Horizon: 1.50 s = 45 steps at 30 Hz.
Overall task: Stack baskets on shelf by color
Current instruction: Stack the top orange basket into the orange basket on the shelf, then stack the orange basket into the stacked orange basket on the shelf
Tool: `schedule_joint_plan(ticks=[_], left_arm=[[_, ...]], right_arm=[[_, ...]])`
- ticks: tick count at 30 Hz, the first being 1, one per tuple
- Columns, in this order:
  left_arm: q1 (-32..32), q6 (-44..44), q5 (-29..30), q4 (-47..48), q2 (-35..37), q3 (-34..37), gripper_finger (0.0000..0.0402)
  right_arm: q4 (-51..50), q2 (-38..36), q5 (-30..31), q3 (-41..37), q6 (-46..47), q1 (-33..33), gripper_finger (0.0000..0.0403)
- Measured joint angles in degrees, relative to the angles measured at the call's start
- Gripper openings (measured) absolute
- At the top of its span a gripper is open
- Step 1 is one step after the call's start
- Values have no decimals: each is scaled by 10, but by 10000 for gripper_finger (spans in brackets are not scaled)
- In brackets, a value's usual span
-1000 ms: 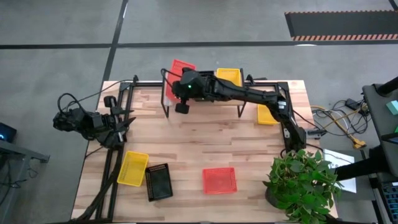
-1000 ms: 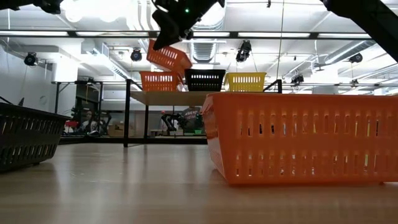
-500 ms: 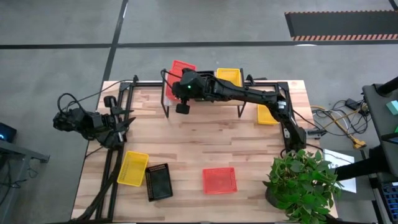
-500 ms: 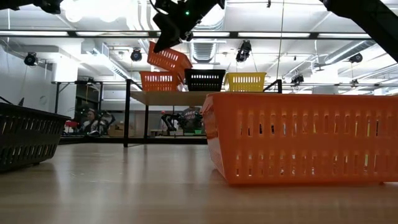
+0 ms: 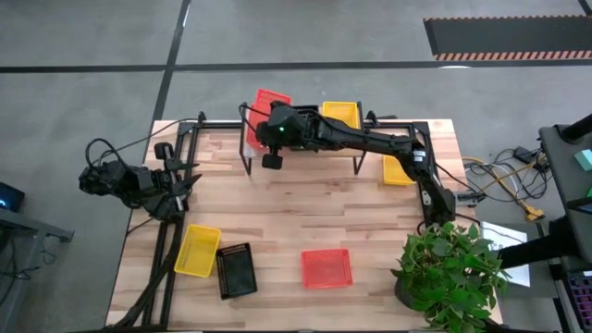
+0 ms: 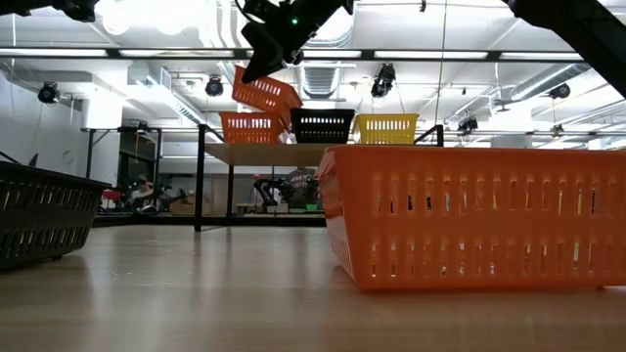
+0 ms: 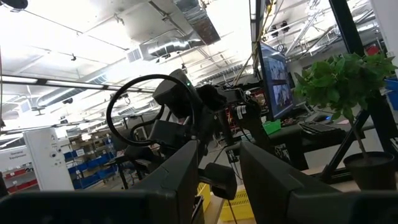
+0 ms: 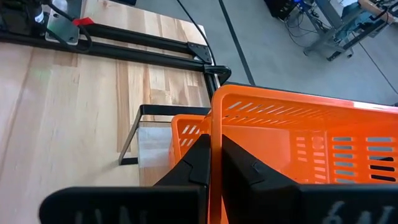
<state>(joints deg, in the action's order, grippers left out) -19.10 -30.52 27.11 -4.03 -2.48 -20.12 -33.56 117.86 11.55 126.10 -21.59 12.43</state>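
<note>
My right gripper (image 8: 213, 163) pinches a tilted red-orange slotted plastic basket (image 8: 298, 152) by its rim above the plank-topped shelf's (image 6: 269, 154) eleven-o'clock end, left gripper (image 7: 219, 177) slightly parted.

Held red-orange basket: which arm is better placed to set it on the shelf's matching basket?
Right. The right gripper holds the tilted red-orange basket just above the red-orange shelf basket. The left gripper waits at the table's left edge, fingers open.

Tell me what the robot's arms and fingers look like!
Both arms are dark, almost black, made of chunky jointed pieces. The right arm has a tiny green light near its wrist. The left arm has black cables looping off it. Each gripper ends in two tapering, dark fingers, like little wedges.
</note>
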Motion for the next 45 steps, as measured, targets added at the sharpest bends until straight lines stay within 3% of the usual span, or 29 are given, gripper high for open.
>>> schedule_joint_plan(ticks=[22,36,40,45], left_arm=[[0,0,0,0,0,0,105],[0,0,0,0,0,0,105],[0,0,0,0,0,0,105],[0,2,0,-4,-1,0,105]], right_arm=[[-1,16,5,-2,-14,0,43],[-42,7,6,25,53,-11,144],[-92,-17,5,40,78,-35,137],[-150,-33,4,39,85,-90,90]])
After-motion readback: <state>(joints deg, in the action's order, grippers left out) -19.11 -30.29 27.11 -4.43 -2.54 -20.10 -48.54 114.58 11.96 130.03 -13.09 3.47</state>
